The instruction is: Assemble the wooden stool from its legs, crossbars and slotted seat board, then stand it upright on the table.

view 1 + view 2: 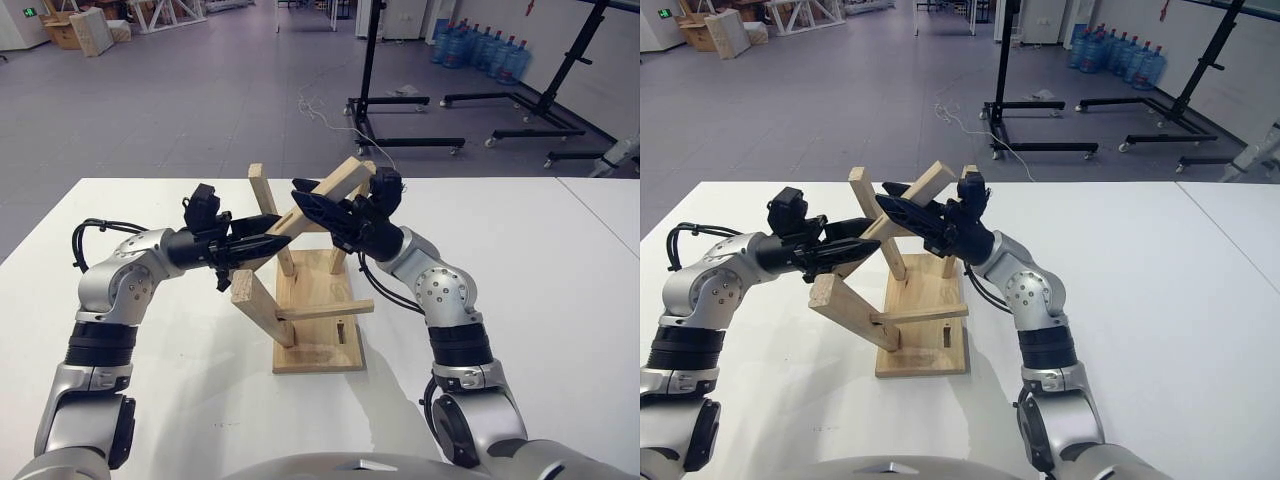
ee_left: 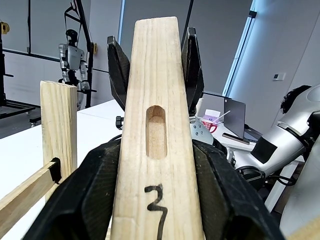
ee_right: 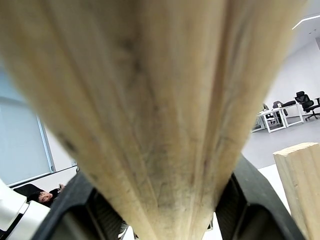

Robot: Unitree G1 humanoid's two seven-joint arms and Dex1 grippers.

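- Left gripper (image 1: 276, 241) and right gripper (image 1: 298, 188) are both clamped tight on one tilted leg (image 1: 345, 180) — up above the board.
- Seat board (image 1: 318, 352) lies flat on the table (image 1: 520, 300), other legs (image 1: 262, 300) sticking out of it.

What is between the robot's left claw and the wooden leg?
Nothing visible. The left gripper is already clamped on the leg, with one finger on each side of the wood.

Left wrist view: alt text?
The left gripper clamps a slotted wooden leg, one finger on each side. Beside it is a second leg with a crossbar plugged into it, and a white table behind.
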